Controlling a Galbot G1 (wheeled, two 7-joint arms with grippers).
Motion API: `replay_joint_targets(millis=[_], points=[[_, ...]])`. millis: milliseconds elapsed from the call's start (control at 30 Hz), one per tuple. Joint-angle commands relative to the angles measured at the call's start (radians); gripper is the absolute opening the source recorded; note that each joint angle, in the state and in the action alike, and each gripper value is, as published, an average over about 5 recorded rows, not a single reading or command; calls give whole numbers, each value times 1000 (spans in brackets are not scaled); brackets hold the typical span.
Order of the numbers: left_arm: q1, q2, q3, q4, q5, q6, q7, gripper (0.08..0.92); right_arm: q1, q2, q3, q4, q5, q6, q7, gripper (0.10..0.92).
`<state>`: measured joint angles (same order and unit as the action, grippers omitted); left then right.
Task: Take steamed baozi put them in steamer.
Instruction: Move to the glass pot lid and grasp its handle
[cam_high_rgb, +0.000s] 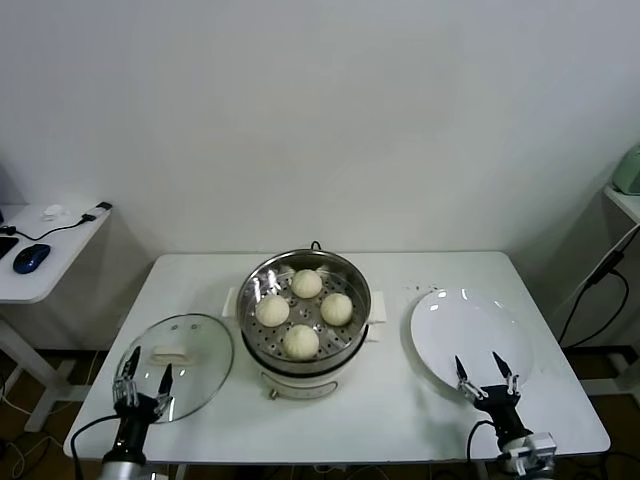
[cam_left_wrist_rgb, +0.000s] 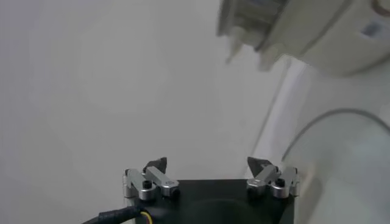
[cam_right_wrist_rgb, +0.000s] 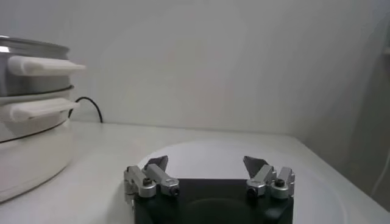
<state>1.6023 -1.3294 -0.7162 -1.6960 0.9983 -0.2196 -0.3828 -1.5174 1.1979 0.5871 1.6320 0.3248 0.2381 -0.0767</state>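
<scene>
You see four baozi (cam_high_rgb: 303, 310) sitting in the steamer (cam_high_rgb: 352, 336); your left gripper (cam_high_rgb: 143, 376) and right gripper (cam_high_rgb: 485, 373) both hang empty, jaws spread.

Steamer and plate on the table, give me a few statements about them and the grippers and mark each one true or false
1. Four steamed baozi sit inside the steamer. True.
2. The white plate holds one baozi. False: nothing lies on it.
3. The glass lid covers the steamer. False: it lies flat on the table, on the robot's left of the steamer.
4. The left gripper and the right gripper are both open and hold nothing. True.
5. The right gripper hangs over the near edge of the plate. True.
</scene>
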Motion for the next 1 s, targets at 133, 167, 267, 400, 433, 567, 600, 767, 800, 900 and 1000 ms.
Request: replay_joint_targets(millis=[133,167,267,400,433,567,600,767,800,900,1000], points=[[-45,38,-2,85,205,53,-21,823,-41,78,22,25,-49,9,13,823],[-55,44,-1,97,212,62,-15,823,-40,80,22,26,-51,7,14,823],[-81,60,-1,129,230,89,0,823,-40,84,22,28,-56,3,16,823],[-111,64,3,155,245,111,8,823,-41,87,22,35,-65,-3,15,823],[-120,62,4,161,250,115,8,823,-41,88,22,37,-67,-4,15,823],[-157,55,15,185,271,127,13,823,-49,91,24,53,-71,-4,12,823],[-167,53,19,192,274,129,14,823,-52,91,25,59,-72,-3,11,823],[-219,45,31,229,300,139,14,823,-59,93,28,75,-73,-1,7,823],[-228,44,33,237,307,142,13,823,-59,94,28,76,-73,0,7,823],[-254,46,38,264,331,152,13,820,-60,97,28,76,-75,1,5,823],[-272,47,41,288,351,158,14,775,-60,100,26,76,-80,1,4,823]])
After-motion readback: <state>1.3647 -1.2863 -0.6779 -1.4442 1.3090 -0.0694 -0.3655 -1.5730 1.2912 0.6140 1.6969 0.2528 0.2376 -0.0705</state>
